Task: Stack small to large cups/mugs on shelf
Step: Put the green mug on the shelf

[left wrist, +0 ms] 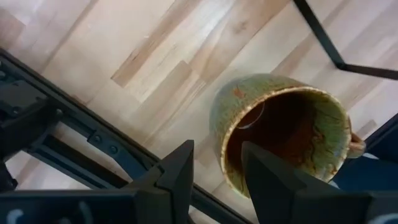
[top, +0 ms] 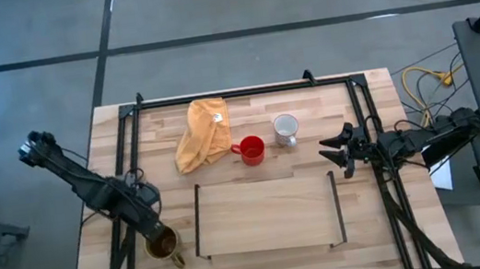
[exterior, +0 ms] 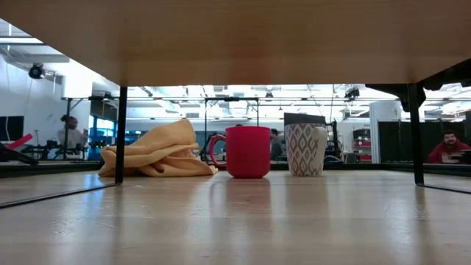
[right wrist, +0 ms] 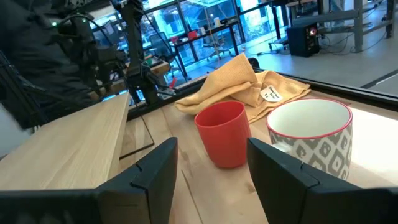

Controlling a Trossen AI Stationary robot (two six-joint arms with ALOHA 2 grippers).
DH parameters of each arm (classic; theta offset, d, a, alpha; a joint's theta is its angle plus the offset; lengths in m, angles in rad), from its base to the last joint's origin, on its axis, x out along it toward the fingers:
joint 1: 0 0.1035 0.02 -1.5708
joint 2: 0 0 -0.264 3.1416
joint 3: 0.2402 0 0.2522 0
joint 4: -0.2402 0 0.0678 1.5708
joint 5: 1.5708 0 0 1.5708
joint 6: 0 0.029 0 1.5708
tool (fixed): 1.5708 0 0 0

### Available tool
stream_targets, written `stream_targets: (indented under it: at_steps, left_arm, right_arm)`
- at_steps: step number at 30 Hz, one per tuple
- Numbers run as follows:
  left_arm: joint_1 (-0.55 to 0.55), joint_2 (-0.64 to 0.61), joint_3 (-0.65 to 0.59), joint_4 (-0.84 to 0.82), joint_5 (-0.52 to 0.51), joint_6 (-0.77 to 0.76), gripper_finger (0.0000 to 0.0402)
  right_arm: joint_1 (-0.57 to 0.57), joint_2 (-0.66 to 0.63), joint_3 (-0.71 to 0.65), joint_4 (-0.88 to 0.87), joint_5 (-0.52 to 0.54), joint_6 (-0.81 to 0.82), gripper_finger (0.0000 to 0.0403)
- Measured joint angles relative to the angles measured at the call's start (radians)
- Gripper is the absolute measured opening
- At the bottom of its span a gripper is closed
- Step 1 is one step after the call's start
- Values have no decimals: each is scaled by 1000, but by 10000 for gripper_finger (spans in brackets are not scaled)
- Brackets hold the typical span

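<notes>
The olive-brown mug (top: 164, 247) (left wrist: 283, 134) stands upright on the table by the shelf's left rail, at the near-left. My left gripper (top: 154, 233) (left wrist: 217, 177) is open above it, one finger outside the mug's wall and one over its dark inside, with table showing in the gap. The red mug (top: 251, 150) (right wrist: 224, 134) (exterior: 248, 151) and the white patterned mug (top: 286, 128) (right wrist: 311, 137) (exterior: 305, 149) stand behind the shelf (top: 267, 214) (right wrist: 62, 143). My right gripper (top: 337, 151) (right wrist: 211, 186) is open, level, to the right of both mugs.
A yellow cloth (top: 203, 132) (exterior: 158, 151) (right wrist: 242, 84) lies crumpled left of the red mug. Black frame rails (top: 122, 159) run along the table's sides and far edge. The shelf's thin black end rails (top: 198, 222) stand at its short ends. People show in the room beyond.
</notes>
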Motion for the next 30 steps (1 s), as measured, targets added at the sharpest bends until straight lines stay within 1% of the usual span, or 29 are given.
stream_targets:
  at_steps: [5, 8, 14, 17, 30]
  left_arm:
    - [-1, 47, 0, 0, -1, 25, 120]
    - [-1, 56, -1, 3, 4, 0, 120]
    - [-8, 54, -6, 71, -6, -1, 120]
    - [-11, 56, -21, 69, -26, -1, 120]
    - [-25, 118, -75, 121, -23, 32, 120]
  right_arm:
    - [0, 0, 0, 0, 0, 0, 185]
    - [0, 0, 0, 0, 0, 0, 185]
    - [0, 0, 0, 0, 0, 0, 185]
    - [0, 0, 0, 0, 0, 0, 185]
    - [0, 0, 0, 0, 0, 0, 185]
